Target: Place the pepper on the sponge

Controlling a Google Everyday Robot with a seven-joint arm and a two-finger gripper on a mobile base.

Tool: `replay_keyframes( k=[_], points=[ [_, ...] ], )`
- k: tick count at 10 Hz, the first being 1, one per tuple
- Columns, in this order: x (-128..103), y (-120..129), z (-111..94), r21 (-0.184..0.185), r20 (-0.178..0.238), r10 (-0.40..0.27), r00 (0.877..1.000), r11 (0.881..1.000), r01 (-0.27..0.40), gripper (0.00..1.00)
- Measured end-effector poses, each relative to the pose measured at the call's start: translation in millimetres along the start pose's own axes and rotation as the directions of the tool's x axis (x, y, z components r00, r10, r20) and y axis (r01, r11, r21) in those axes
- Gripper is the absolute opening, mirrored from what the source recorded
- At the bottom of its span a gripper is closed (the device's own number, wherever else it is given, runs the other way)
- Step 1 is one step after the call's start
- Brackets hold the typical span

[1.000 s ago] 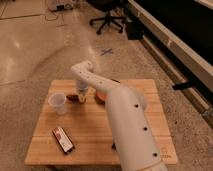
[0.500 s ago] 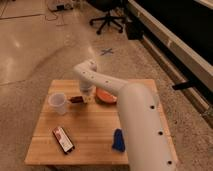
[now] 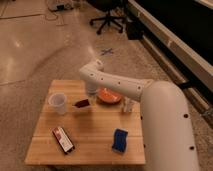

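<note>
Gripper [image 3: 88, 101] now clamps pepper [image 3: 80, 103] beside bowl [image 3: 108, 96]; sponge [image 3: 120, 140] uncovered

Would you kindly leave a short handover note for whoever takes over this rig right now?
The gripper is low over the table, between the cup and the bowl, jaws shut, apparently on the pepper.
The sponge lies near the front right edge, apart from the gripper, nothing on it.
Done: pepper seemingly gripped.
Left: carry it to the sponge, set it down, release.
</note>
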Motion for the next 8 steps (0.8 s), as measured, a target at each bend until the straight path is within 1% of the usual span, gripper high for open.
replay_keyframes(
  k=[2, 4, 6, 8],
  points=[
    [27.7, 30.2, -6.2, -0.025, -0.018, 0.03, 0.999, 0.999, -0.03, 0.0],
    [56.8, 56.2, -6.9, -0.054, -0.046, 0.074, 0.996, 0.996, -0.077, 0.0],
    [85.3, 76.7, -7.6, -0.076, -0.073, 0.125, 0.989, 0.989, -0.13, 0.0],
    [113.8, 97.2, -8.5, -0.097, -0.088, 0.186, 0.979, 0.976, -0.194, 0.0]
  ],
)
